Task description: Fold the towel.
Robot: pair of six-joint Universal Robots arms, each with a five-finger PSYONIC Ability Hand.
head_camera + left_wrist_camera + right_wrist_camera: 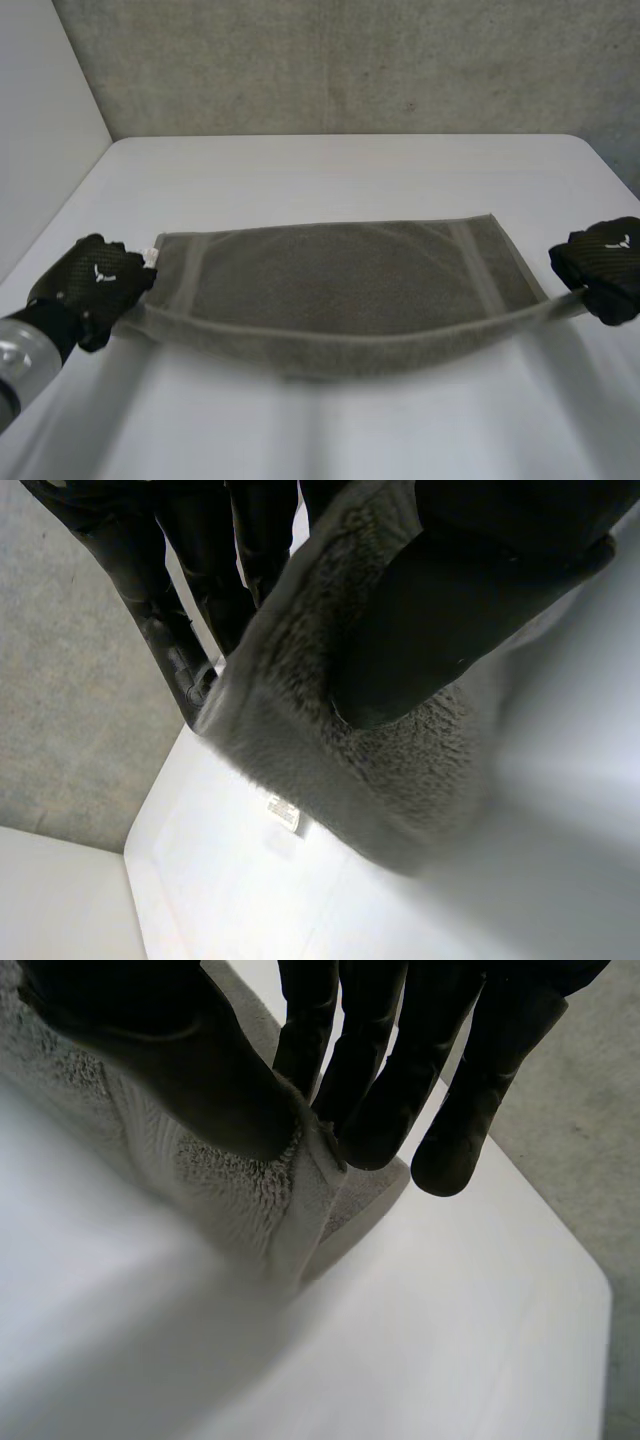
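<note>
Though apart — both hands (pixel 100 280) (pixel 600 262) pinching towel (pixel 340 280) corners

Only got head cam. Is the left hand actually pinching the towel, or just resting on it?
Observer: Pinching. In the left wrist view the left hand has its thumb on one face of the towel and its fingers behind the other.
Operator: Right side?
Observer: Same grip. The right hand presses its thumb onto the towel near a corner, with the fingers on the far face.
Operator: All fingers on cloth there?
Observer: No. The outer fingertips sit past the towel's corner, over bare table.
</note>
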